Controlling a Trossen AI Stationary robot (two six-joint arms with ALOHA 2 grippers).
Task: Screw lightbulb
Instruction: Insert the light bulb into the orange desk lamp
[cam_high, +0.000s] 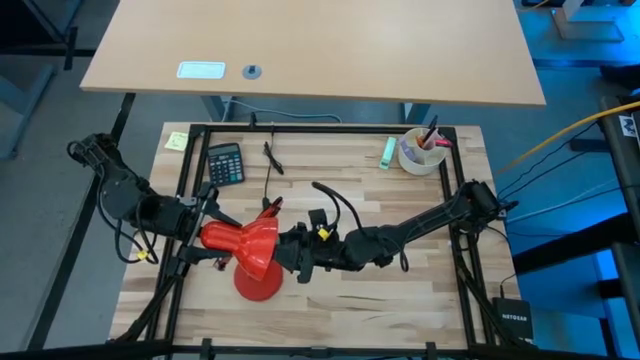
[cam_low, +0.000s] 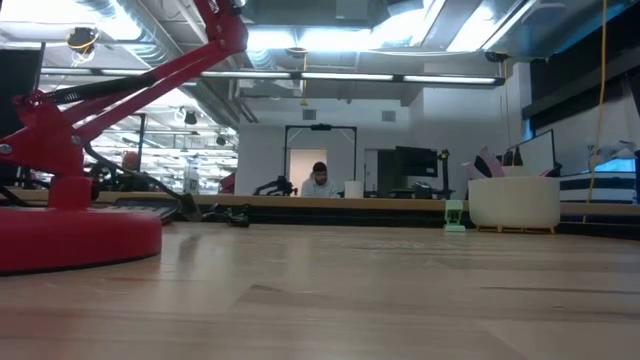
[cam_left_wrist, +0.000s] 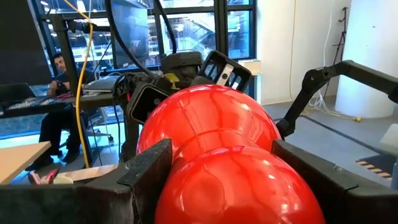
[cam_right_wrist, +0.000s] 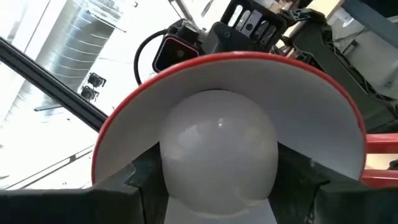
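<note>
While left tool (cam_left_wrist: 217, 180) clamps shade (cam_left_wrist: 211, 124), right tool (cam_right_wrist: 221, 180) pinches lightbulb (cam_right_wrist: 217, 149) inside rim.

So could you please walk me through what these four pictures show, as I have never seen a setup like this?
Two dark robot arms work at a wooden table. One picture looks straight down, one looks level across the tabletop, and the other two come from cameras on each wrist. The left hand grips the shade of a red desk lamp. The right hand holds a white lightbulb inside that shade. A calculator and a white cup of pens also sit on the table.
</note>
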